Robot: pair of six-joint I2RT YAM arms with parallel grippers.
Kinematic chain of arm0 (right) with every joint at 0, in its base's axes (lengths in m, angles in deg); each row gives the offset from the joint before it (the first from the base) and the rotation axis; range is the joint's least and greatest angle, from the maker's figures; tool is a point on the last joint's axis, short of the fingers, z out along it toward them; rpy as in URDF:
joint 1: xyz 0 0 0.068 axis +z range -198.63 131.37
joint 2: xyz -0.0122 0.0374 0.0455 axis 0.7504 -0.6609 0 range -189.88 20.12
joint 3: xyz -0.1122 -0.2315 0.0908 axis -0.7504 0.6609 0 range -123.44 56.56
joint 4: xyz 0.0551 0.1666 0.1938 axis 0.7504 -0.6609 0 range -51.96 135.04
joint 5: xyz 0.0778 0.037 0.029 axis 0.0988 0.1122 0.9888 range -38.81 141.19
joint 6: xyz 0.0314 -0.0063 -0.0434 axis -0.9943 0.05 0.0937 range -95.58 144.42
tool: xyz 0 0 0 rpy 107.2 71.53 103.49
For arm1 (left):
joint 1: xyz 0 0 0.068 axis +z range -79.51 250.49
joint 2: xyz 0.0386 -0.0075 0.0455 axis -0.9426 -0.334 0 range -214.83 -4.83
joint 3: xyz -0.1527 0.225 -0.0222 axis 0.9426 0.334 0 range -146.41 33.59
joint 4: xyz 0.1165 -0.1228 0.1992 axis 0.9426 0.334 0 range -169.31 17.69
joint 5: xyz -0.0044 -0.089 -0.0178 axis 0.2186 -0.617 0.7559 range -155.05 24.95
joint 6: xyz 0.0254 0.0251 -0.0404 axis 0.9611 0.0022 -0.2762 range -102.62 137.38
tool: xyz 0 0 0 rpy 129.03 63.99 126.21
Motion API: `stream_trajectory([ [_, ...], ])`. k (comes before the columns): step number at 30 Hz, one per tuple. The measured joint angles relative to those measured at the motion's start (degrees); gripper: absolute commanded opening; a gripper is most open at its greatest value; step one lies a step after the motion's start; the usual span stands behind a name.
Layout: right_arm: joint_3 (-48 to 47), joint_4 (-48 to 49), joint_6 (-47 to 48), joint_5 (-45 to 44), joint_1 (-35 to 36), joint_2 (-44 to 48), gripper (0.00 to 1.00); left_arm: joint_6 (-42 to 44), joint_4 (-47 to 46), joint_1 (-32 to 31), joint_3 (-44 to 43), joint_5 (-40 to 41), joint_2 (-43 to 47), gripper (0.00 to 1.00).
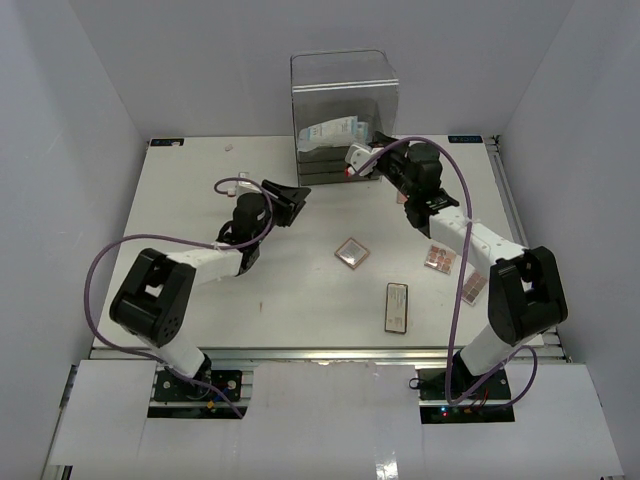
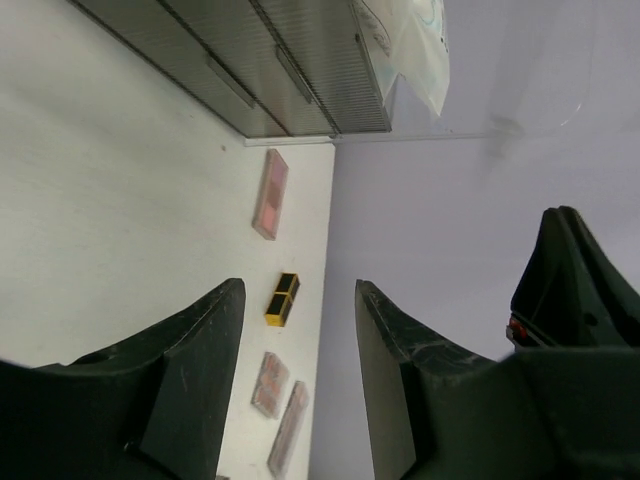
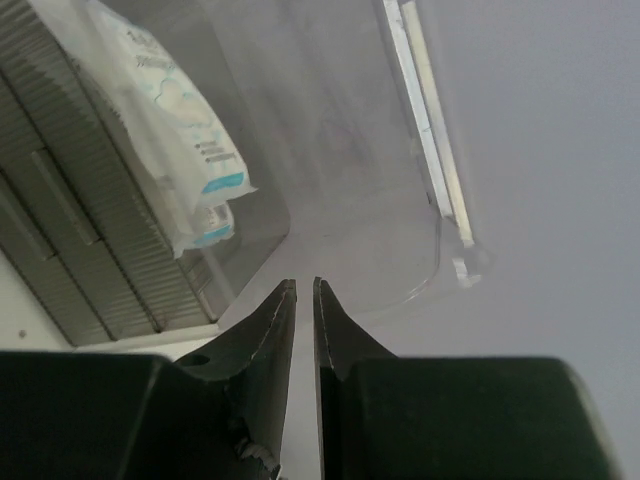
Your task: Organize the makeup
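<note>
The right claw [image 3: 303, 285], jaws nearly pressed together and empty, points at the clear drawer box [image 1: 345, 80] in the upper centre; a push forward could shove or tip it. The left claw [image 2: 298, 290] gapes, holding nothing. White-blue sachets [image 1: 330, 132] lie inside the box; pink-brown palettes [image 1: 352, 252] and a black compact [image 1: 397, 306] lie flat, scattered lower right on the worktop [image 1: 290, 290].

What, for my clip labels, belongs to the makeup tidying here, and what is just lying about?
Part of the job:
sachets inside the box; square palette; black compact; small pink palette; long pink palette.

Just there:
clear drawer box, probably the storage; purple cable.
</note>
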Motion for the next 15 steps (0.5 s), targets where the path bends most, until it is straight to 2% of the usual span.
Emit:
stream_trajectory([
  [8,12.36,1.39,0.52,-0.19,0.00,3.74,0.27,11.77,2.36,4.52,7.37,0.07,14.46,0.77],
  [10,14.46,0.08,-0.24,-0.15,0.00,4.88,0.36,14.67,2.35,5.11,8.06,-2.36,16.51,0.77],
  [13,14.92,-4.01,-4.12,1.08,-0.16,7.36,0.57,17.65,1.91,5.88,8.10,-7.24,16.01,0.78],
  [15,14.15,-9.03,-8.85,4.22,-0.90,10.19,0.70,18.77,1.45,6.23,7.86,-11.79,13.52,0.93],
])
